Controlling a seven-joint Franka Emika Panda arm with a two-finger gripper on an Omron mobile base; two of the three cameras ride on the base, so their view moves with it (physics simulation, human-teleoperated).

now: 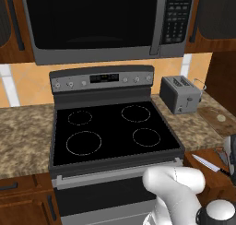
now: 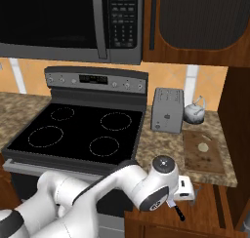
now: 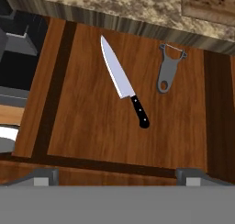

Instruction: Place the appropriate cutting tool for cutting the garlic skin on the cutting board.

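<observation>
The cutting tool, a knife (image 3: 123,83) with a silver blade and black handle, lies flat on the bottom of an open wooden drawer (image 3: 92,136) below the counter edge. It also shows as the knife (image 1: 208,163) at the lower right. My gripper (image 3: 118,176) hovers above it, open, with its fingertips (image 3: 46,176) wide apart and nothing between them. The dark-brown cutting board (image 2: 204,153) lies on the counter right of the toaster, with the pale garlic (image 2: 203,147) on it. The same board (image 1: 215,114) and garlic (image 1: 221,118) appear at the right.
A grey peeler (image 3: 168,71) lies in the drawer right of the knife. A toaster (image 2: 167,110) and a kettle (image 2: 194,111) stand behind the board. The black stove (image 1: 110,129) lies to the left, a microwave (image 1: 101,21) above it.
</observation>
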